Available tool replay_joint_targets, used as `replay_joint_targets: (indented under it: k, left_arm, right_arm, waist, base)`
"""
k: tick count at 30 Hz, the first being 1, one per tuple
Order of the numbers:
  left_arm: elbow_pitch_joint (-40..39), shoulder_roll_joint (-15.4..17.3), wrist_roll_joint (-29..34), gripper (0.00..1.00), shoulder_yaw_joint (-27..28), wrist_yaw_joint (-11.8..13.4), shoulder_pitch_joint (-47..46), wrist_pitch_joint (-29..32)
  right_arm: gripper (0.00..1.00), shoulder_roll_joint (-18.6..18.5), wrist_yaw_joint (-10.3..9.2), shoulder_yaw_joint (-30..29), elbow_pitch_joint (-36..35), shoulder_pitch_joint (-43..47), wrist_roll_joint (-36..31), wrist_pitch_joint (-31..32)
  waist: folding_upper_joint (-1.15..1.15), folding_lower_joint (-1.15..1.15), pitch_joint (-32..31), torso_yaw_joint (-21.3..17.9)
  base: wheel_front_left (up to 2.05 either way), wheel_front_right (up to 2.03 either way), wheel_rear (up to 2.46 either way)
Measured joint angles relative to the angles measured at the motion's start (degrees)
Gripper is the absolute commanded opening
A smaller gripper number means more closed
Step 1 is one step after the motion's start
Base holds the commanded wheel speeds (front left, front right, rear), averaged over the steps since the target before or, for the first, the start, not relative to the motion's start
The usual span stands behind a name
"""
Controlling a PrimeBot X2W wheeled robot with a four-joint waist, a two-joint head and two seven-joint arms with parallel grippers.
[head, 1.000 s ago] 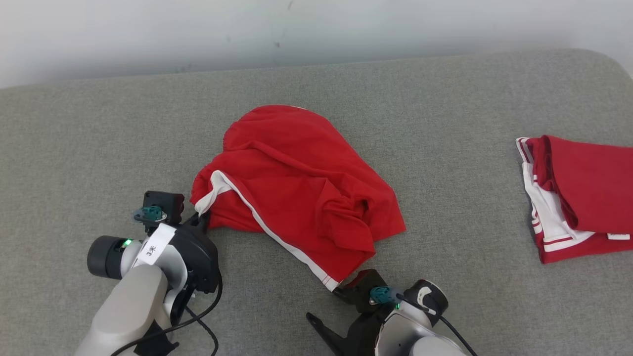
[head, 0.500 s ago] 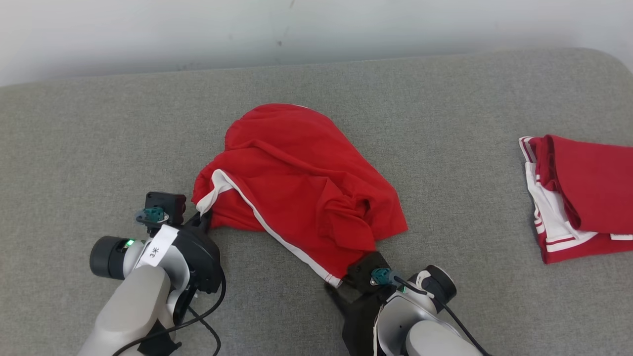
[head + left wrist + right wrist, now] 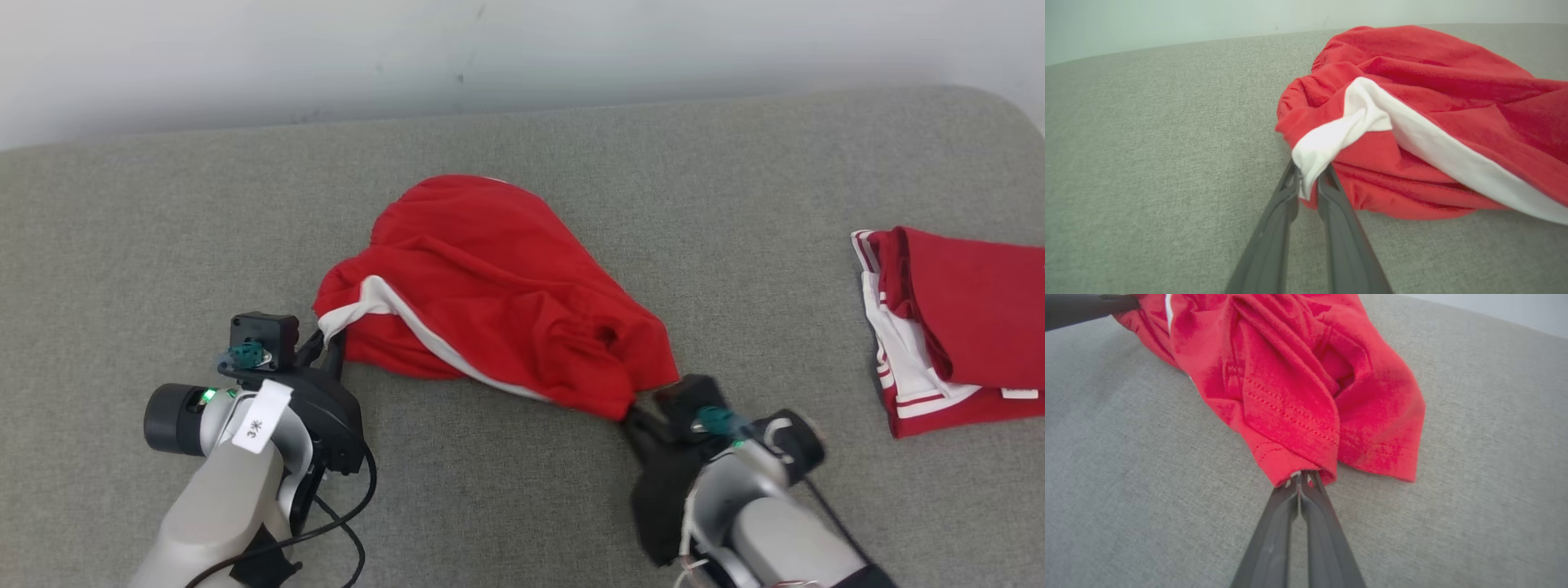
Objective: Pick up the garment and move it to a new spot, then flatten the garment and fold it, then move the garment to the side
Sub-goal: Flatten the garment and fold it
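Note:
The garment [image 3: 490,278] is a crumpled red piece with a white band, lying mid-surface on the grey cushion [image 3: 163,204]. My left gripper [image 3: 326,349] is at its left end. In the left wrist view, the left gripper [image 3: 1308,177] pinches the white band [image 3: 1331,139] between nearly closed fingers. My right gripper [image 3: 635,415] is at the garment's lower right corner. The right wrist view has the right gripper [image 3: 1300,479] shut on the stitched red hem [image 3: 1298,457]. The cloth is still slack between the two grippers. A dark finger [image 3: 1086,308] of the left gripper crosses that view's top left.
A folded red and white garment [image 3: 955,318] lies at the right edge of the cushion. A pale wall [image 3: 490,49] runs behind the cushion's far edge. A black cable [image 3: 343,523] loops beside my left forearm.
My right gripper went from open to shut on the garment's lower corner and pulled it to the right. The left gripper kept its hold and place.

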Motion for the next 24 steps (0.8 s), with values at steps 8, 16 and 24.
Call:
replay_joint_targets:
  k: [8, 16, 24]
  left_arm:
    - [-1.0, 0.0, 2.8, 0.03, -3.8, -1.1, 2.4, -2.6]
    - [-2.8, -0.9, 4.4, 1.0, -7.9, -2.3, 7.6, -3.7]
    - [-3.6, -0.3, 4.3, 1.0, -7.9, -2.3, 9.9, -4.1]
  right_arm:
    - [0.0, -6.5, -1.35, -5.9, -3.6, 4.1, 0.1, -2.5]
    - [0.0, -8.5, -2.04, -9.9, -6.1, 8.9, 0.3, -3.2]
    - [0.0, -9.0, -2.3, -12.5, -7.5, 10.8, 0.3, -3.1]
  waist:
    - [0.0, -0.01, -2.1, -0.2]
    - [0.0, -0.01, -3.8, -1.3]
    - [0.0, -0.01, -4.4, -1.3]
  base:
    - [0.0, 0.0, 0.0]
    - [0.0, 0.0, 0.0]
    - [0.0, 0.0, 0.0]
